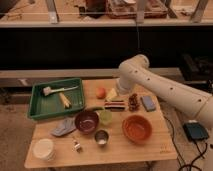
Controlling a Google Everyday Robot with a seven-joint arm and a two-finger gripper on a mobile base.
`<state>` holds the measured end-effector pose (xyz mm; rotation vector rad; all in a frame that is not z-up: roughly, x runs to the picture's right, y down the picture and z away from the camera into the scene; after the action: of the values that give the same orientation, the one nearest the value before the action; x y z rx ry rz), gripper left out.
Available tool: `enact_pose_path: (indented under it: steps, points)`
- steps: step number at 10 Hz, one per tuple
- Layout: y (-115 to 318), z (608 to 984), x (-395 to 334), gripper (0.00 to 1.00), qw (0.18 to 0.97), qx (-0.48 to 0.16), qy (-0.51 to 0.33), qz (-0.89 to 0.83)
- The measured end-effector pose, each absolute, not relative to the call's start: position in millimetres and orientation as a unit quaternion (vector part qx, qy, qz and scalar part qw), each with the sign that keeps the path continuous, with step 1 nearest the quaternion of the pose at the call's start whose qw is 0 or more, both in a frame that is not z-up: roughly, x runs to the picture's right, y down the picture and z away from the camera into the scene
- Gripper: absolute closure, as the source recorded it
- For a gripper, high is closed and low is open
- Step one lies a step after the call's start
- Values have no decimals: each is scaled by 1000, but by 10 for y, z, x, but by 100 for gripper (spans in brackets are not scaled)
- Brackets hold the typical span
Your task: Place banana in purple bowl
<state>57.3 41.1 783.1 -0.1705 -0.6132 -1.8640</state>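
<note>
Currently has the gripper (112, 93) released and empty, well above the bench (150, 148) just beside the orange fruit (101, 92), well apart from the banana (65, 100) lying in the green tray (45, 106). Could knock the fruit while crossing, catch the tray wall, pinch the brush (48, 91) instead, or later mistake the orange bowl (136, 128) for the purple bowl (86, 121).

Yellow banana (64, 99) flat in green tray (47, 106) (purple bowl (86, 122) upright, nearby)
</note>
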Motion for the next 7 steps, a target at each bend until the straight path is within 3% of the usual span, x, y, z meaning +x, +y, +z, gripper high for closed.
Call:
enact_pose_path:
  steps: [7]
  points:
    - [439,7741,377,20,538,-64,-258,-800]
